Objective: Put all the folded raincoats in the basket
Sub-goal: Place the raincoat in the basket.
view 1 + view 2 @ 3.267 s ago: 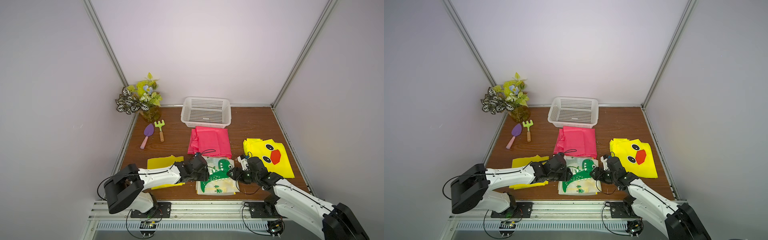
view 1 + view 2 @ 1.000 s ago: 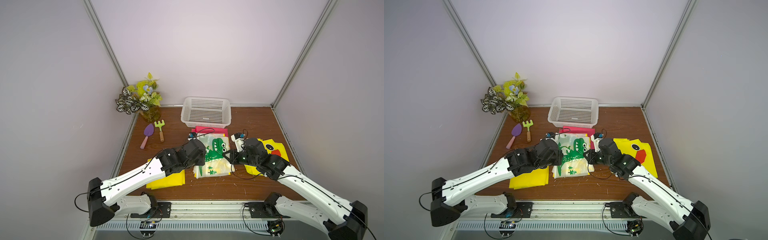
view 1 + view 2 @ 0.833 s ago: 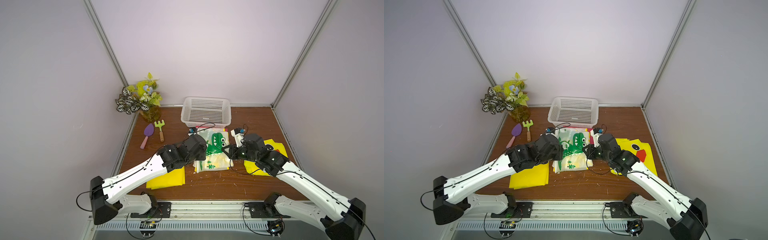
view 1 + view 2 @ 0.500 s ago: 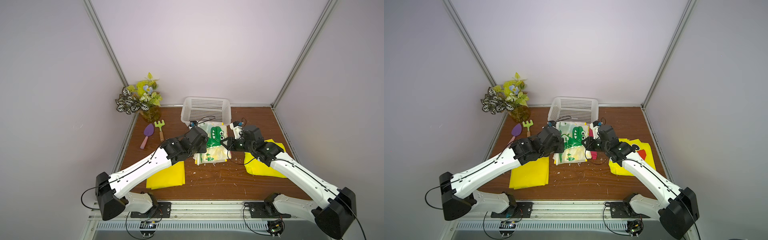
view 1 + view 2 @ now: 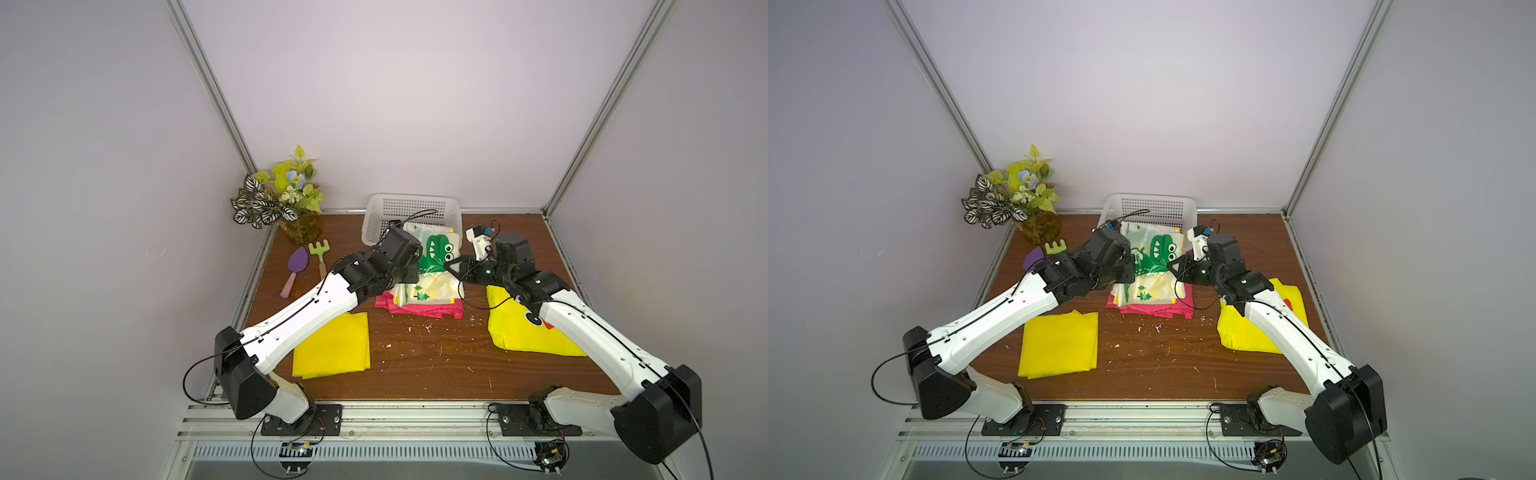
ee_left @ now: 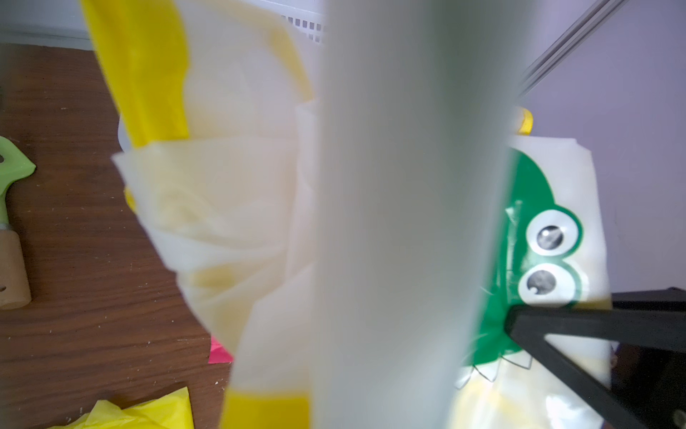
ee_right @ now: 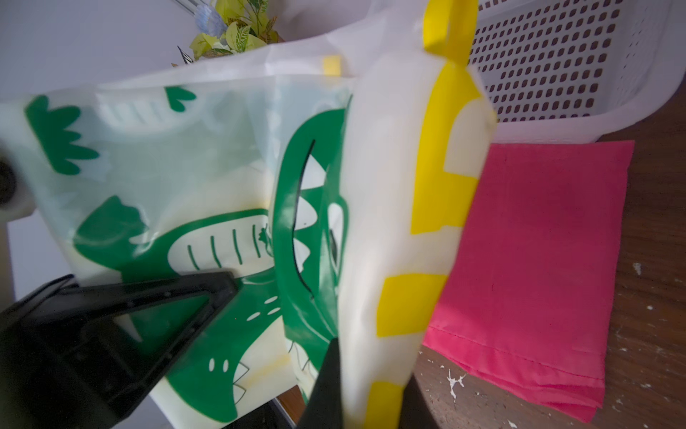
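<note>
Top views both show a brown wooden table [image 5: 415, 370] crowded around the work. A folded pink raincoat [image 5: 419, 309] lies flat at the middle, directly under the load. A plain yellow raincoat [image 5: 332, 351] lies nearer the robot on its left. A duck raincoat [image 5: 507, 336] lies on its right, partly under the right arm [image 5: 582, 328]. A plant [image 5: 282, 199] stands in the far left corner, with a purple trowel [image 5: 296, 266] and a green rake [image 5: 319, 254] just beside it, and white specks dot the wood. The white basket [image 5: 415, 206] sits against the far wall at the middle. The dinosaur raincoat [image 5: 436, 253] is lifted off the table and stretched between both grippers above the pink one. Its far edge overlaps the basket's near rim in both top views, and its near edge droops toward the pink raincoat; whether they touch I cannot tell. The left arm [image 5: 307, 316] reaches diagonally forward, and the left gripper [image 5: 409, 272] is clamped tight on the raincoat's left edge, though blurred plastic close to the lens blocks most of the left wrist view. The right arm mirrors it. The right gripper [image 7: 280, 312] pinches the right edge, its black fingers [image 7: 221, 283] nearly together with the folded plastic between them.
</note>
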{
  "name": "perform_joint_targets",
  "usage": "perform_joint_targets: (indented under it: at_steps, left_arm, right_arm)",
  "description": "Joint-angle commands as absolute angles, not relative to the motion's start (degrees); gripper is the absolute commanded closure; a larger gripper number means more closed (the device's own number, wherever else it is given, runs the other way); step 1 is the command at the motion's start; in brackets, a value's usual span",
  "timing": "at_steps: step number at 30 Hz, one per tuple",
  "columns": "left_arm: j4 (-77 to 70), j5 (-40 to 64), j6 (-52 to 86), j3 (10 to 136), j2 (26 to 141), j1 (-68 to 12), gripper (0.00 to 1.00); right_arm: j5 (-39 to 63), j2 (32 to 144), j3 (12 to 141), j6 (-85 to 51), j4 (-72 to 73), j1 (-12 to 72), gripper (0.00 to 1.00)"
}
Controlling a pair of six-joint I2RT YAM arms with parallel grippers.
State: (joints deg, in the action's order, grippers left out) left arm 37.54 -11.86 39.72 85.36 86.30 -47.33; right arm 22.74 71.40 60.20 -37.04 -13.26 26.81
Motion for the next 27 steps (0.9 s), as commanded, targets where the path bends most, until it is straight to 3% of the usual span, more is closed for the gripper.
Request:
perform_joint_targets:
  at_steps: [1,17,27]
  left_arm:
    - [32.1,-10.2,37.5,88.7,87.9,-46.5,1.0]
    - [32.1,1.2,37.4,94.5,94.9,-38.1,1.0]
    - [32.1,2.4,35.0,101.9,101.8,-34.9,1.0]
  right_arm:
    - [30.7,70.9,61.6,-35.7,-10.4,28.0,1.0]
    - [34.1,80.6,71.1,-32.5,-12.2,24.3,1.0]
    - [38.1,89.0,79.7,-28.5,-13.2,22.9,1.0]
